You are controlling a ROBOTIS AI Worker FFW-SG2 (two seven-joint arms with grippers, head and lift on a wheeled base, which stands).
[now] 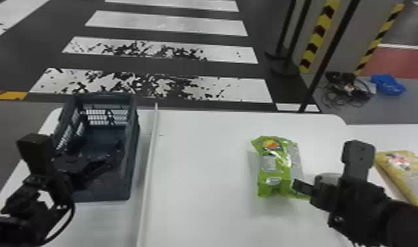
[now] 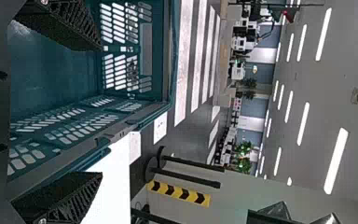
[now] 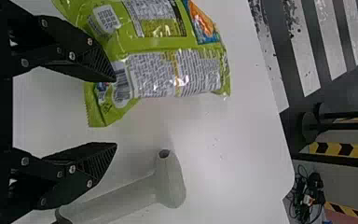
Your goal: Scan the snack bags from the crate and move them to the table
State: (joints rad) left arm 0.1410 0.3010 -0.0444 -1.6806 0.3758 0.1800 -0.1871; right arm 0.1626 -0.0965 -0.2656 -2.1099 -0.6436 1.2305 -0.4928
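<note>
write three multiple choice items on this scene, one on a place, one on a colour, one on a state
1. On which side of the long thin strip is the crate?
A) robot's right
B) robot's left
C) straddling it

2. What is the main colour of the rightmost bag in the head view?
A) yellow
B) blue
C) purple

3. How are the fingers of the right gripper?
A) pressed together
B) crossed
C) apart

1 B: the head view shows the whole crate left of the strip.
2 A: its wrapper is mostly yellow.
3 C: the right wrist view shows a wide gap between them.
</note>
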